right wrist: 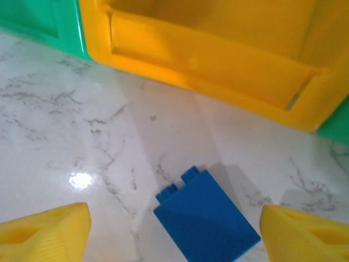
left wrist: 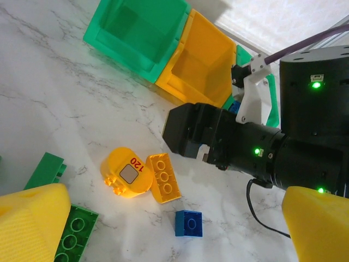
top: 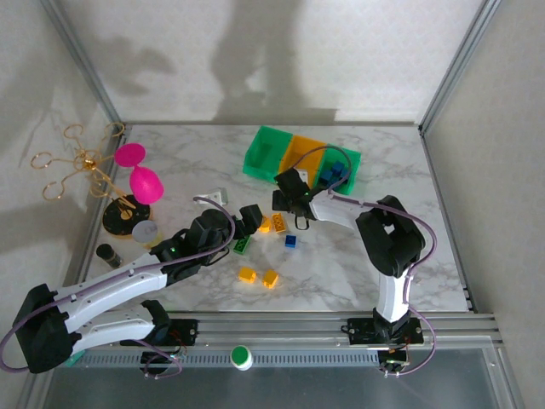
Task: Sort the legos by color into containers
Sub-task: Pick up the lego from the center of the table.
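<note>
The marble table [top: 434,187] carries the row of containers [top: 294,152] at its far middle, and everything else is placed from that row. A pink goblet stands well to its left and plays no part. The right gripper [right wrist: 173,218] hangs just in front of the yellow-orange bin [right wrist: 218,49], its yellow fingers [right wrist: 49,232] spread wide and holding nothing, with a blue brick [right wrist: 210,221] lying flat on the marble between them, near that bin's front wall but apart from it. The left gripper [left wrist: 175,202] sits farther out from the row, likewise spread apart and empty, above a loose cluster: a green brick [left wrist: 73,237] just beside its left finger, a rounded orange piece [left wrist: 128,173] touching an orange studded brick [left wrist: 163,177], and a small blue brick [left wrist: 188,224]. Two more orange bricks [top: 259,277] lie farther still from the row. The green bin at the right end [top: 354,160] already holds blue pieces [top: 334,174]. The step in hand looks like the right arm's pick of the blue brick. The next move calls for a straight descent, a squeeze across the brick's flat sides, then a lift high enough to clear the bin wall on the way to the right-end bin.
</note>
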